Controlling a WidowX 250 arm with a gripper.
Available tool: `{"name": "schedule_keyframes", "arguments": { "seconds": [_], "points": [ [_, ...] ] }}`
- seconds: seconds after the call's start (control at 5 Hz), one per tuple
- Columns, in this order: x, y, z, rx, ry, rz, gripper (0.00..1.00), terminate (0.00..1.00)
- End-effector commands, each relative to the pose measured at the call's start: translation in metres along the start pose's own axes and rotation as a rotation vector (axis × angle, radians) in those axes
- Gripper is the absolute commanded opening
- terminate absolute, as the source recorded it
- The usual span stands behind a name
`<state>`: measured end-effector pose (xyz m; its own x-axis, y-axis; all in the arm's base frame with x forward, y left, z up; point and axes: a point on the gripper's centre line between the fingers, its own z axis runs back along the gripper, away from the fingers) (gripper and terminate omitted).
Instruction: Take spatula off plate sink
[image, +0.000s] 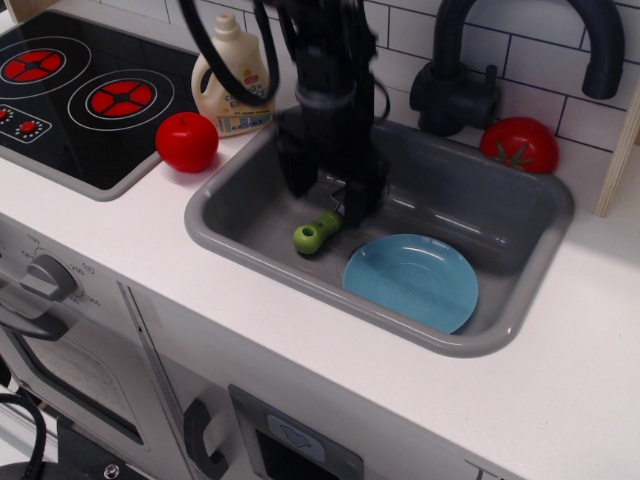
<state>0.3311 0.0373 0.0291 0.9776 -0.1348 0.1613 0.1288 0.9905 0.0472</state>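
Nearest, the plate (411, 281) lies bare on the floor of the sink (250, 262), towards its front right corner, with nothing on it. Just left of the plate and apart from it, the spatula (317, 232) rests on the sink floor; only its green handle with the hole and part of its metal end show, since the blade end runs back under the arm. Behind and above it hangs the gripper (325, 195), its two dark fingers spread wide to either side of the handle and holding nothing; it looks open, clear of the spatula. Farther back stand the soap bottle (232, 78), the faucet (470, 70) and a tomato (519, 144). Judging by this, the job looks done: the spatula is off the plate and set down in the sink, and only drawing the arm away seems left
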Motion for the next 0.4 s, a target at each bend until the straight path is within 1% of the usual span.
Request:
{"name": "schedule_keyframes", "arguments": {
  "seconds": [0.0, 0.2],
  "points": [
    [-0.0016, -0.0017, 0.0537, -0.036, -0.100, 0.020, 1.00, 0.00],
    [-0.0016, -0.0017, 0.0537, -0.036, -0.100, 0.020, 1.00, 1.00]
  ]
}}
